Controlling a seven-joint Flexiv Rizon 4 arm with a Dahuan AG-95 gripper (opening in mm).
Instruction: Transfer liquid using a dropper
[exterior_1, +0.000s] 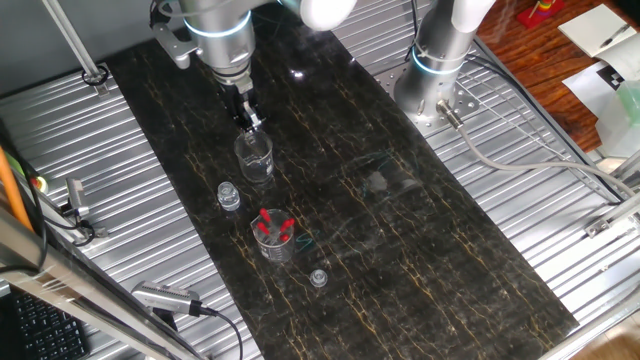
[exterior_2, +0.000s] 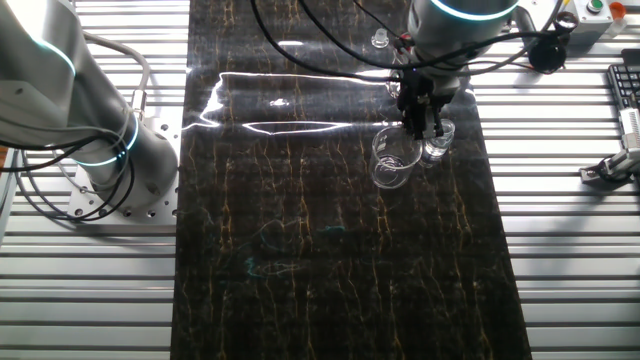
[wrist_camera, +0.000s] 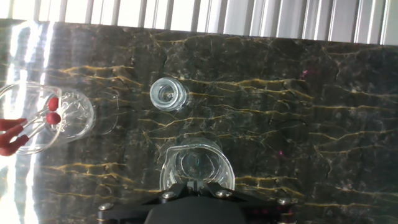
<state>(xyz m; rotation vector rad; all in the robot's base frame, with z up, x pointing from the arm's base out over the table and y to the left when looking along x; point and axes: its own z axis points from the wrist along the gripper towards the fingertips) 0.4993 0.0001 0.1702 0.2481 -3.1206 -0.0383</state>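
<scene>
Droppers (exterior_1: 272, 228) with red bulbs stand in a beaker (exterior_1: 276, 243) at lower centre, light, fragile glass, best pinched by the stem below the bulb. Gripper (exterior_1: 248, 121) hovers over another beaker (exterior_1: 256, 159); whether its jaws are parted, I cannot tell.

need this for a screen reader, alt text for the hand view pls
Looking straight down, the gripper hangs directly over a clear glass beaker on a dark gold-veined tabletop. A small clear vial stands beyond it, and a glass holding red-bulbed droppers sits at the left edge.
</scene>
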